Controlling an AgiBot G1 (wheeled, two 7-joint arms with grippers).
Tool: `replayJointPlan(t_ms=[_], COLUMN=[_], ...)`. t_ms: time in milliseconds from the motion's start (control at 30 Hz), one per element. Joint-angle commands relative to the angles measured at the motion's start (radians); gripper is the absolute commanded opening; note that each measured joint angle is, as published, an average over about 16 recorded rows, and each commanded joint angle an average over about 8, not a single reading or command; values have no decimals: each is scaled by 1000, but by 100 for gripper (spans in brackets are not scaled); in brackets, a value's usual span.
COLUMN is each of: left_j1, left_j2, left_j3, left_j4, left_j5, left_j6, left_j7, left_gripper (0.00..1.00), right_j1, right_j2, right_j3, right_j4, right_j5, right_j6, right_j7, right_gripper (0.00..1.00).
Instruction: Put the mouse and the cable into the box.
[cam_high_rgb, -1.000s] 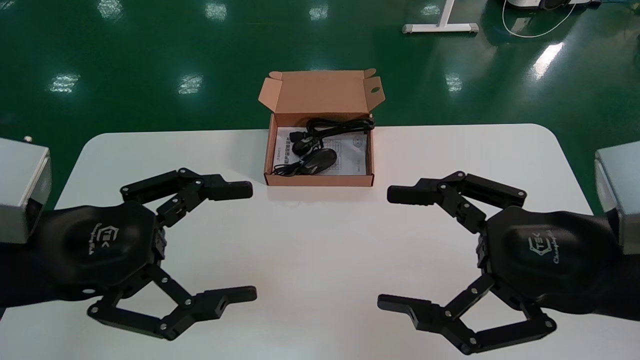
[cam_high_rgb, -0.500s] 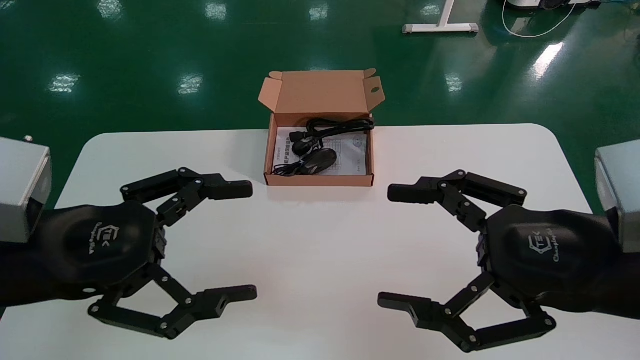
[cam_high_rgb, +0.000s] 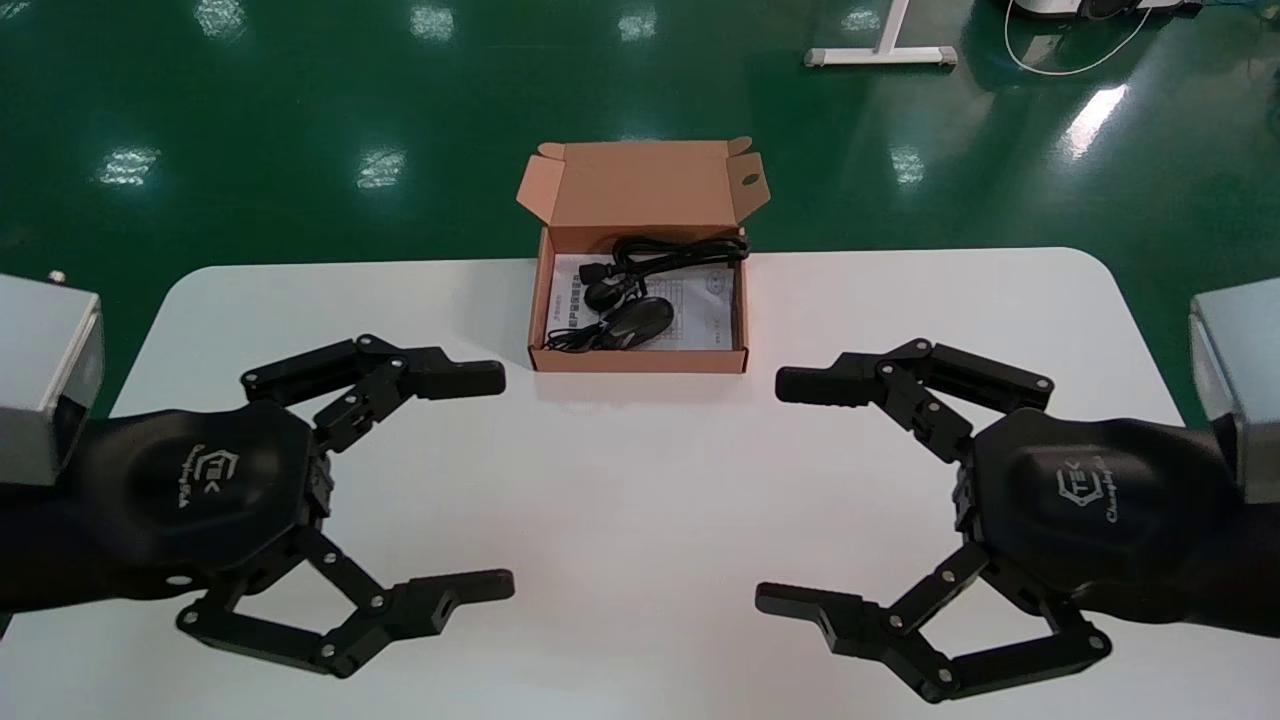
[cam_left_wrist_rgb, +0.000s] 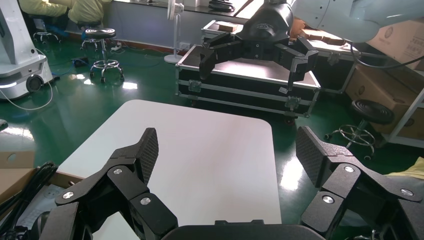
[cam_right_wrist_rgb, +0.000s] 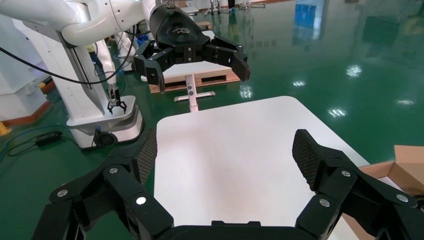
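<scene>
An open cardboard box (cam_high_rgb: 640, 362) sat at the far edge of a white worktop (cam_high_rgb: 640, 480), with the black mouse (cam_high_rgb: 640, 318) and coiled cable (cam_high_rgb: 680, 250) inside. Nearer, the left tool (cam_high_rgb: 505, 482) and right tool (cam_high_rgb: 770, 492) faced each other, fingers spread wide.

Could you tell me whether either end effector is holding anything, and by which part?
Nothing is held. The left end effector and the right end effector are both open above the table; the mouse and cable lie in the box.
</scene>
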Motion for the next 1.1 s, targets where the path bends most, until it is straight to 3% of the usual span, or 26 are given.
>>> replayJointPlan(t_ms=[33,1100], left_j1=[0,0], left_j2=[0,0], left_j3=[0,0], left_j4=[0,0], left_j5=[0,0], left_j6=[0,0], left_j7=[0,0], left_gripper=[100,100], right_j1=[0,0], right_j2=[0,0], right_j3=[0,0], right_j4=[0,0], right_j5=[0,0], right_j6=[0,0], right_j7=[0,0], right_gripper=[100,100])
